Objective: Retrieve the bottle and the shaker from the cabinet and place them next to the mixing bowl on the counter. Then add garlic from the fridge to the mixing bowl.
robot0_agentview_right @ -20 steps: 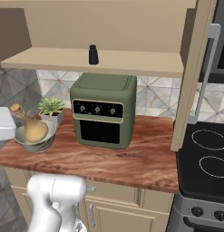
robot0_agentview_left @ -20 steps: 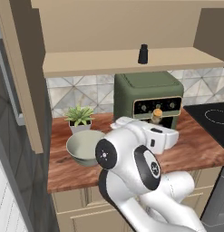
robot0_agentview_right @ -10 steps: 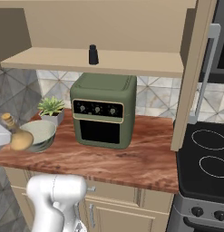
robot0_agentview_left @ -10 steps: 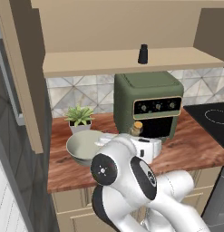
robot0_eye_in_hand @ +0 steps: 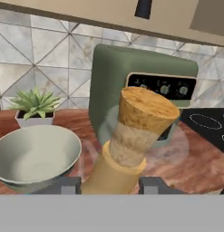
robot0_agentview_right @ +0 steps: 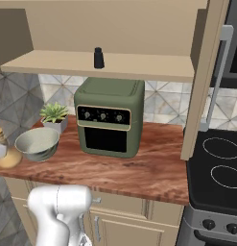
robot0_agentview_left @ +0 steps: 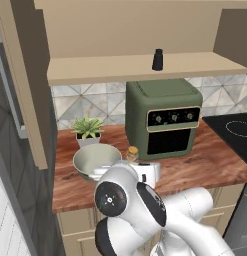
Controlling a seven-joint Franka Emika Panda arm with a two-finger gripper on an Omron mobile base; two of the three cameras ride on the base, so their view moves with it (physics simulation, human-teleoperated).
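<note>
One bottle (robot0_eye_in_hand: 127,149), cork-stoppered, clamped in gripper (robot0_eye_in_hand: 111,185); jaws closed on its body, in the air in front of worktop (robot0_agentview_right: 139,168). One mixing bowl (robot0_agentview_right: 37,142) near worktop left edge, well beyond bottle. One shaker (robot0_agentview_right: 98,57), dark, upright on cabinet shelf (robot0_agentview_right: 53,65). One potted plant (robot0_agentview_right: 54,116) at back-left, behind bowl. One green oven (robot0_agentview_right: 110,116) mid-worktop. Bottle base hidden by arm in left base view; in sight near left frame edge in right base view. Bare worktop in front of and right of oven, up to stove (robot0_agentview_right: 220,163).
</note>
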